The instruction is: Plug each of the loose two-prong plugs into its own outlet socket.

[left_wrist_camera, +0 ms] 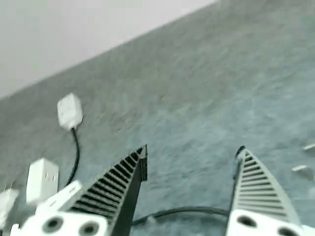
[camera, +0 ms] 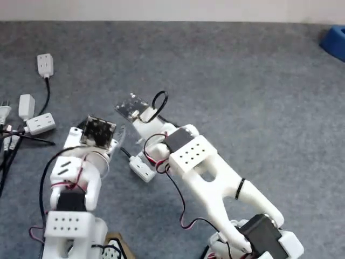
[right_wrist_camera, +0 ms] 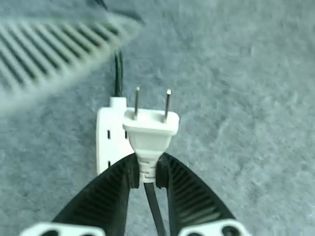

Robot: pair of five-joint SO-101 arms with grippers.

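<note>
My right gripper (right_wrist_camera: 147, 163) is shut on the neck of a white two-prong plug (right_wrist_camera: 150, 128), whose prongs point away from the camera. Just beside and below the plug lies a white outlet socket (right_wrist_camera: 109, 142) on a black cord; in the high view this socket (camera: 142, 168) rests on the grey carpet under the right arm. My left gripper (left_wrist_camera: 192, 151) is open and holds nothing, hovering close by; one of its ribbed fingers (right_wrist_camera: 54, 46) appears blurred in the right wrist view. More white sockets (camera: 45, 64) (camera: 41, 124) and a loose plug (camera: 3, 112) lie at the far left.
Black cords (camera: 16, 137) run along the left edge among the sockets. A blue object (camera: 334, 41) sits at the back right corner. The grey carpet (camera: 253, 97) stretches open on the right and at the back.
</note>
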